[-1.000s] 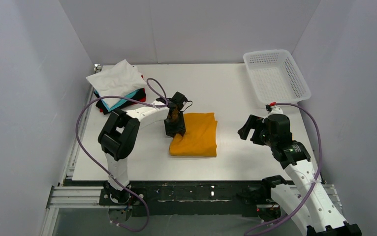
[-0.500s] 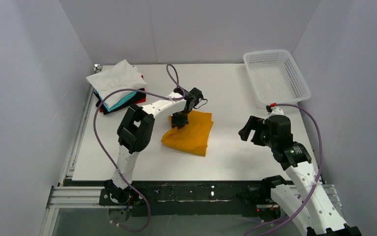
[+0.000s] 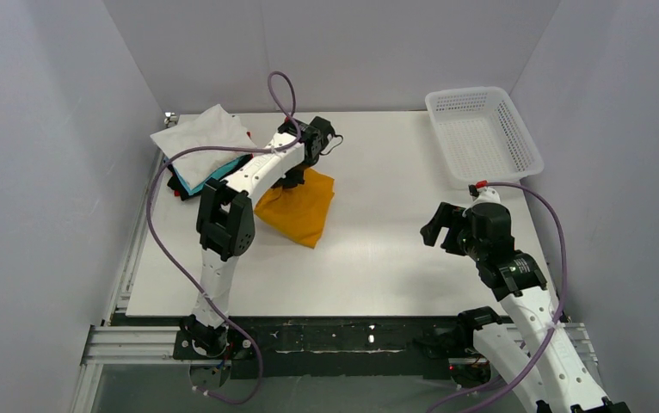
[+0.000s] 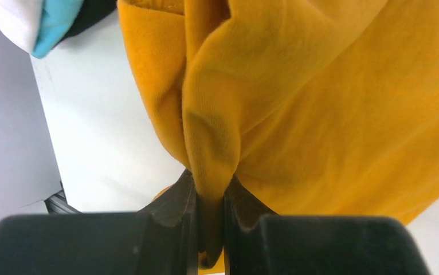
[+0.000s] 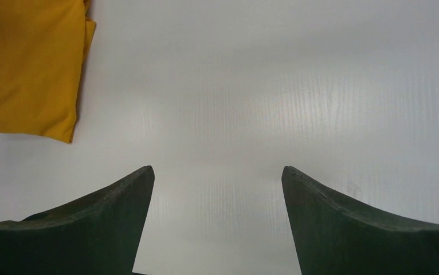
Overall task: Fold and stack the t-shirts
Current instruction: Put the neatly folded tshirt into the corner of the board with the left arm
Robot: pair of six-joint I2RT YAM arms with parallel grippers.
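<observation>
The folded orange-yellow t-shirt hangs from my left gripper, which is shut on its far edge; in the left wrist view a fold of the cloth is pinched between the jaws. The shirt's lower part trails on the table. A stack of folded t-shirts, white on top with teal, black and red under it, lies at the far left corner, just left of the gripper. My right gripper is open and empty over bare table; its wrist view shows the orange shirt's corner at upper left.
A white plastic mesh basket stands at the far right corner. The left arm's purple cable loops above the gripper. White walls close in the table on three sides.
My left gripper has carried the orange-yellow shirt from the table's middle up and toward the far left, close to the stack. The right arm has barely moved.
</observation>
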